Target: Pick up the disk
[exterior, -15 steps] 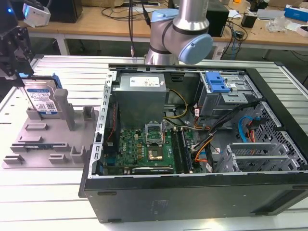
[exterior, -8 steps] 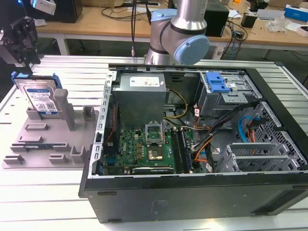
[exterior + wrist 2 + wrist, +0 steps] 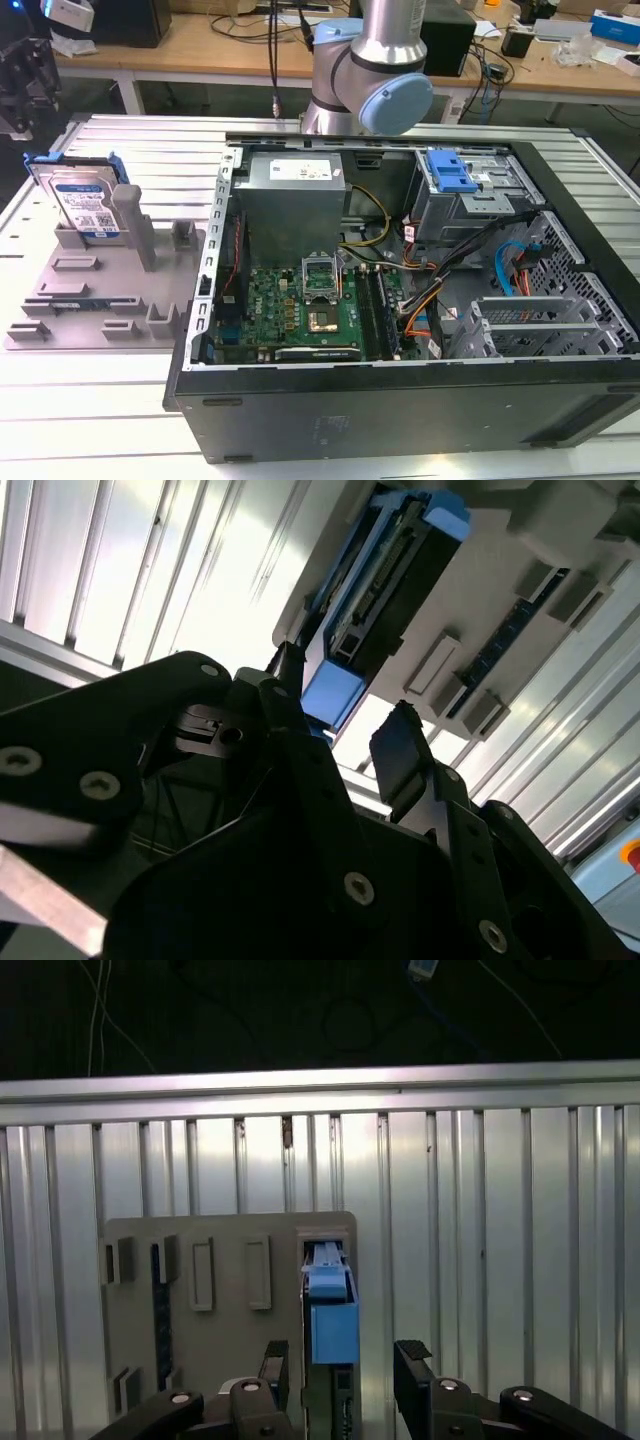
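Note:
The disk [image 3: 85, 205] stands on edge in the grey holder tray [image 3: 90, 300] at the exterior view's left, its white label facing the camera and blue rails on its sides. My gripper [image 3: 22, 110] hangs above and behind it, apart from it. In both wrist views I look down on the disk's blue-railed edge [image 3: 331, 1320] [image 3: 385, 590]. The gripper [image 3: 342, 1362] [image 3: 345, 720] is open, with one black finger [image 3: 275, 1365] on each side of that edge. Nothing is held.
An open computer case [image 3: 400, 420] fills the middle and right of the ribbed metal table [image 3: 100, 420], with a bright blue latch piece [image 3: 449, 172] inside at the back. The arm's base [image 3: 370, 70] stands behind the case. A cluttered workbench [image 3: 200, 55] runs along the back.

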`<move>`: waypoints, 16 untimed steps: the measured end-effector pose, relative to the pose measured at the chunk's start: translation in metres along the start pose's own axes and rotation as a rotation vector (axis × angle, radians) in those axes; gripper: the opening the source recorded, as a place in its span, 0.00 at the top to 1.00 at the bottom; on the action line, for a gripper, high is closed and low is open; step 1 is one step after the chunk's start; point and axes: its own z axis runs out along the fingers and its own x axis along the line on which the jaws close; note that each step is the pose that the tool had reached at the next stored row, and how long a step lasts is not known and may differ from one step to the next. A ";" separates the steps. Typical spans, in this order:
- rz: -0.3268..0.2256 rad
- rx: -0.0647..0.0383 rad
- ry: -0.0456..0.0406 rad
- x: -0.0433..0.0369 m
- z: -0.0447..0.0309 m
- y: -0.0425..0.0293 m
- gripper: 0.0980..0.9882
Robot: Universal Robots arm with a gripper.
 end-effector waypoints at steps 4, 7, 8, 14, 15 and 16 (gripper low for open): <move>-0.005 0.000 0.0000 0.0001 0.0002 0.0005 0.50; -0.006 0.000 0.0000 0.0001 0.0001 0.0006 0.50; -0.006 -0.001 0.0000 0.0001 0.0002 0.0006 0.50; -0.009 -0.005 0.0001 0.0019 0.0018 0.0005 0.50; -0.009 -0.005 0.0001 0.0023 0.0021 0.0005 0.50; -0.009 -0.005 0.0001 0.0026 0.0024 0.0005 0.50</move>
